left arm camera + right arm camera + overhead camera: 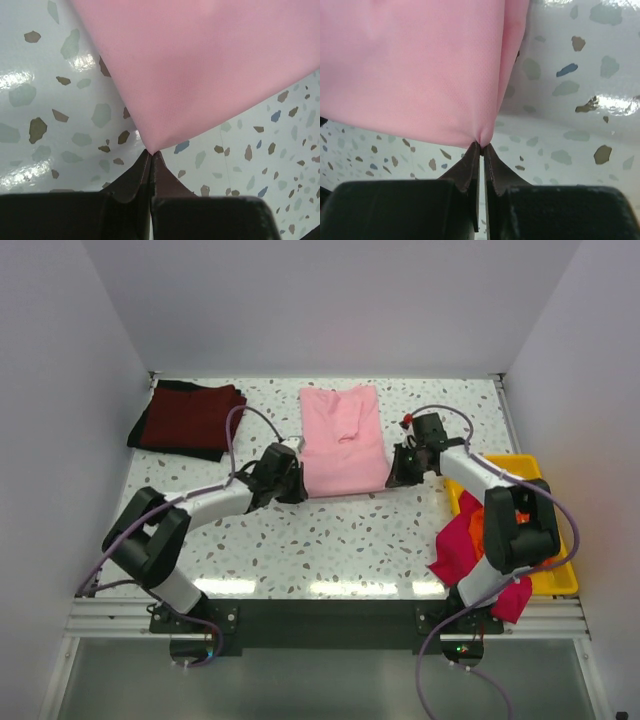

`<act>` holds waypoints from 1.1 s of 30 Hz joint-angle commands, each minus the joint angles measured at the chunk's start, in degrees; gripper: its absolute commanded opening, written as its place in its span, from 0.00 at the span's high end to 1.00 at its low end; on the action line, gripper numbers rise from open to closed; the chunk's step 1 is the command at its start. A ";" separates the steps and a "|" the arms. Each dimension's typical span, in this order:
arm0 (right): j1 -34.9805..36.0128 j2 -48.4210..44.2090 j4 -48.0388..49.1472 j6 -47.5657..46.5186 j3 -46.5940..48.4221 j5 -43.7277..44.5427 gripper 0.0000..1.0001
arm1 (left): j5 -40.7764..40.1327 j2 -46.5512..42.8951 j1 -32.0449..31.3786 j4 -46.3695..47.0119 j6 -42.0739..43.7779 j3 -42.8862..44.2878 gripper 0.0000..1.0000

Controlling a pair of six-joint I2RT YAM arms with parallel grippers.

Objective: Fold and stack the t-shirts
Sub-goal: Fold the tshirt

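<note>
A pale pink t-shirt (343, 440) lies partly folded at the table's middle back. My left gripper (296, 483) is shut on its near left corner (151, 145). My right gripper (398, 473) is shut on its near right corner (481, 137). Both corners are lifted a little off the table, the near edge stretched between them. A folded dark maroon t-shirt (190, 417) lies on a black t-shirt (215, 453) at the back left. A magenta t-shirt (460, 545) hangs from the tray at the right and a bright orange t-shirt (478, 528) lies in it.
A shallow yellow tray (557, 578) stands at the right edge, under the right arm's elbow. White walls close in the table on three sides. The speckled tabletop (340, 540) stretches in front of the pink shirt.
</note>
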 commanded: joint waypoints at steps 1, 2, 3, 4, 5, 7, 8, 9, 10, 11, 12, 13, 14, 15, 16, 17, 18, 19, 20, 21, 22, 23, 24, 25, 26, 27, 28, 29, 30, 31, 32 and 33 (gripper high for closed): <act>0.87 -6.15 -4.21 -2.87 -2.38 -1.01 1.00 | 0.02 -5.86 -0.81 1.73 4.43 -2.90 1.00; 1.04 -7.29 -5.17 -3.14 -3.00 -0.84 1.00 | 0.20 -8.13 -0.98 1.55 5.13 -3.52 1.00; 1.65 -9.65 -5.71 -3.23 -3.96 -0.75 1.00 | 0.38 -9.29 -1.42 1.12 5.40 -4.66 1.00; 2.10 -10.72 -6.41 -3.49 -4.49 -0.23 1.00 | 0.55 -10.52 -1.69 0.76 5.92 -5.28 1.00; 2.53 -12.04 -7.89 -3.58 -4.85 0.04 1.00 | 0.73 -12.96 -1.95 0.32 6.02 -5.72 1.00; 4.20 -15.73 -9.57 -3.41 -6.07 0.92 1.00 | 0.73 -15.44 -2.92 -1.08 6.46 -7.04 1.00; 4.73 -16.96 -11.23 -3.23 -6.43 1.88 1.00 | 1.08 -17.97 -3.62 -1.52 6.54 -7.91 1.00; 5.95 -19.67 -12.12 -3.05 -7.04 2.32 1.00 | 1.43 -19.22 -3.97 -2.57 6.72 -8.35 1.00; 6.58 -20.91 -14.04 -2.70 -7.39 2.50 1.00 | 1.87 -21.75 -4.32 -3.02 6.72 -8.79 1.00; 7.28 -22.14 -14.93 -2.44 -7.66 2.42 1.00 | 2.57 -23.17 -5.02 -3.54 6.63 -9.76 1.00; 8.59 -23.64 -15.72 -2.18 -7.92 2.07 1.00 | 3.10 -24.49 -5.38 -4.50 6.55 -10.20 1.00; 9.04 -26.00 -17.30 -1.39 -8.36 1.80 1.00 | 3.54 -27.11 -5.73 -5.04 6.28 -10.64 1.00; 9.56 -27.59 -17.92 -0.95 -8.63 1.45 1.00 | 4.15 -28.53 -6.60 -5.65 6.11 -11.34 1.00; 10.27 -28.91 -18.80 -0.51 -9.06 1.27 1.00 | 4.33 -29.85 -7.22 -6.61 5.93 -11.61 1.00; 10.45 -31.62 -20.20 0.37 -9.16 1.19 1.00 | 4.33 -32.39 -7.84 -7.15 5.76 -11.79 1.00; 10.62 -33.04 -21.00 0.55 -9.42 1.19 1.00 | 4.42 -33.54 -9.06 -7.85 5.67 -11.96 1.00; 10.71 -34.36 -21.87 0.90 -9.42 0.92 1.00 | 4.59 -34.60 -9.77 -8.90 5.49 -12.05 1.00; 10.71 -35.85 -22.75 1.25 -9.33 0.92 1.00 | 4.77 -36.44 -10.47 -9.43 4.88 -11.96 1.00; 10.71 -38.22 -24.94 1.43 -9.07 0.83 1.00 | 4.77 -37.24 -11.87 -9.96 4.44 -11.88 1.00; 10.80 -39.55 -25.92 1.52 -8.37 0.31 1.00 | 4.77 -37.86 -12.58 -11.01 4.00 -11.79 1.00; 10.80 -40.52 -28.27 1.61 -7.84 0.05 1.00 | 4.77 -38.91 -13.20 -11.54 2.78 -11.70 1.00; 10.80 -42.27 -29.43 1.61 -7.23 -0.39 1.00 | 4.42 -39.26 -14.42 -12.07 2.07 -11.70 1.00; 10.80 -42.98 -30.66 1.52 -6.00 -0.66 1.00 | 4.33 -39.70 -14.96 -13.20 1.28 -11.79 1.00; 10.80 -43.60 -32.76 1.52 -5.30 -1.27 1.00 | 4.07 -40.49 -15.48 -13.65 -0.47 -11.79 1.00; 10.80 -44.65 -33.91 1.52 -4.59 -1.62 1.00 | 3.46 -40.85 -16.62 -14.26 -1.62 -11.79 1.00; 10.80 -45.01 -35.05 1.43 -3.19 -2.06 1.00 | 3.11 -41.72 -17.24 -15.49 -3.72 -11.61 1.00; 10.71 -45.36 -36.98 1.43 -2.48 -2.15 1.00 | 2.84 -42.34 -17.77 -15.85 -4.87 -11.52 1.00; 10.80 -45.62 -37.87 1.43 -1.87 -2.24 1.00 | 2.06 -42.95 -18.99 -16.20 -6.10 -11.18 1.00; 10.80 -46.06 -38.75 1.43 -0.64 -2.24 1.00 | 1.70 -43.57 -19.61 -16.73 -7.16 -11.00 1.00; 10.80 -46.24 -40.24 1.52 0.07 -2.24 1.00 | 1.43 -44.62 -20.14 -16.90 -9.43 -10.74 1.00; 10.80 -46.33 -40.95 1.52 0.68 -2.24 1.00 | 0.82 -45.06 -21.10 -17.17 -10.41 -10.38 1.00; 10.71 -46.41 -41.48 1.43 1.82 -2.16 1.00 | 0.56 -45.33 -21.55 -17.60 -11.46 -10.12 1.00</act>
